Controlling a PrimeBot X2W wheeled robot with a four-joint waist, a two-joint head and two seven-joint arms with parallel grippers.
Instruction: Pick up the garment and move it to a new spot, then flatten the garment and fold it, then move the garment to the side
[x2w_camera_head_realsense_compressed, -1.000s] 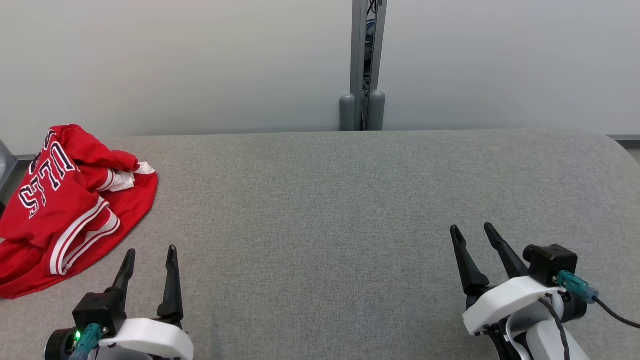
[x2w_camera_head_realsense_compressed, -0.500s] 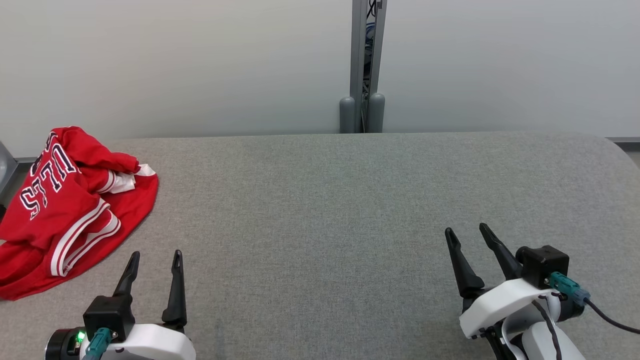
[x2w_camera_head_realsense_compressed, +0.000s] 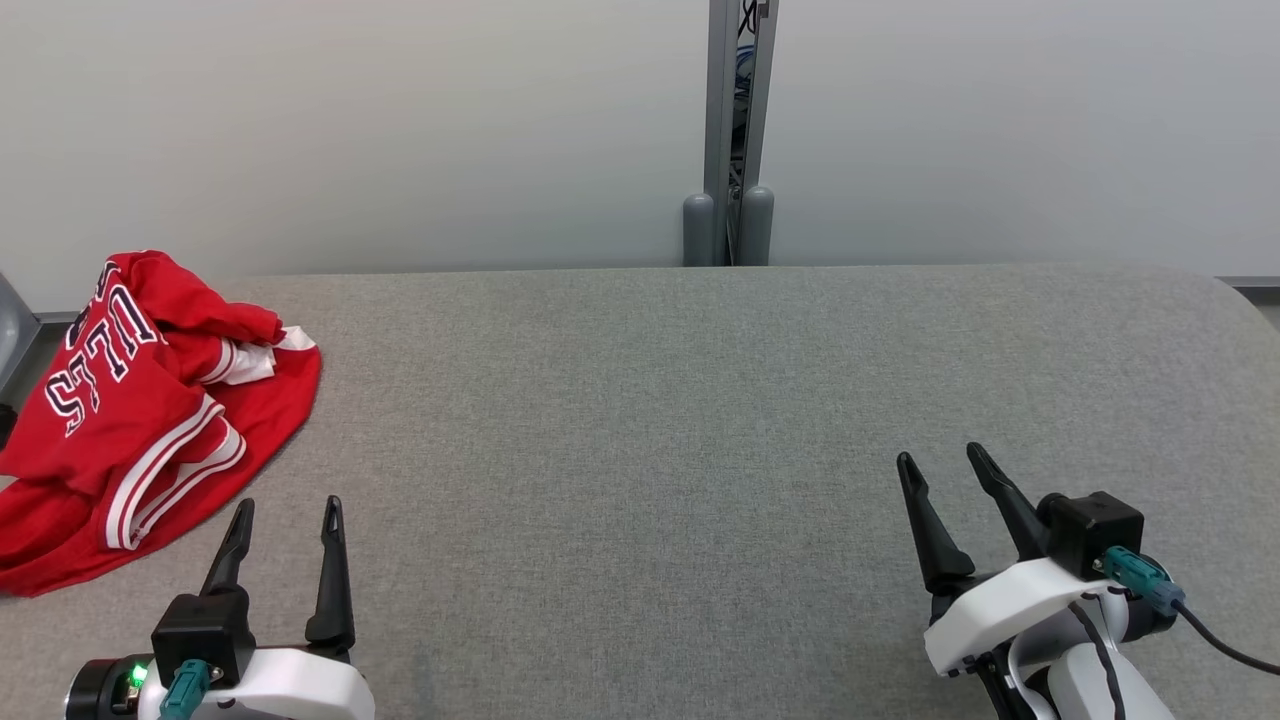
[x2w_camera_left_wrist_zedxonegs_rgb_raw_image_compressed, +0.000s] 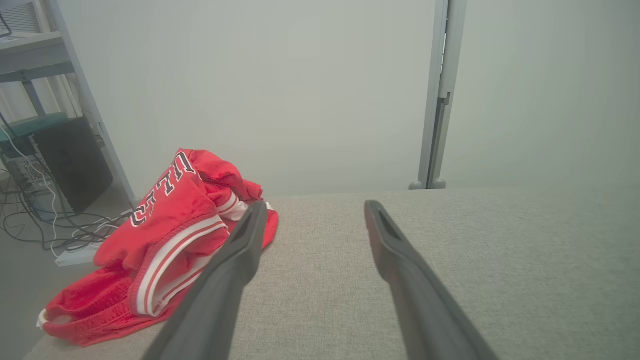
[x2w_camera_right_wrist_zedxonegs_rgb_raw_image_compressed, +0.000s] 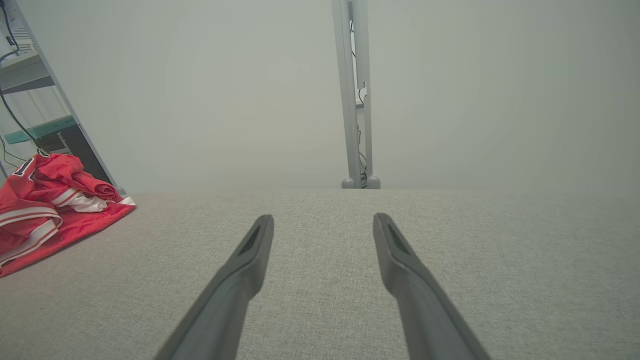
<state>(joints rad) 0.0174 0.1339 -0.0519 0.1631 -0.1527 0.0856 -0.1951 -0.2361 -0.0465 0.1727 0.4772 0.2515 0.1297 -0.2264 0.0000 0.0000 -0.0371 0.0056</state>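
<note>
The garment (x2w_camera_head_realsense_compressed: 150, 410) is a crumpled red jersey with white-and-dark trim and lettering, lying at the far left of the grey table, partly over its left edge. It also appears as a heap (x2w_camera_left_wrist_zedxonegs_rgb_raw_image_compressed: 170, 240) in the left wrist view and at the left edge (x2w_camera_right_wrist_zedxonegs_rgb_raw_image_compressed: 45, 210) of the right wrist view. My left gripper (x2w_camera_head_realsense_compressed: 287, 512) stands open at the lower left, just right of and nearer than the garment, touching nothing. Over bare cloth at the lower right my right gripper (x2w_camera_head_realsense_compressed: 940, 460) is open and empty.
The grey fabric table (x2w_camera_head_realsense_compressed: 650, 420) stretches wide between the grippers. A pale wall with a grey vertical post (x2w_camera_head_realsense_compressed: 730, 130) stands behind it. Left of the table are a shelf, a dark box and cables on the floor (x2w_camera_left_wrist_zedxonegs_rgb_raw_image_compressed: 55, 200).
The left gripper has drawn slightly back and to the left. The right gripper has barely shifted. The garment lies as before.
</note>
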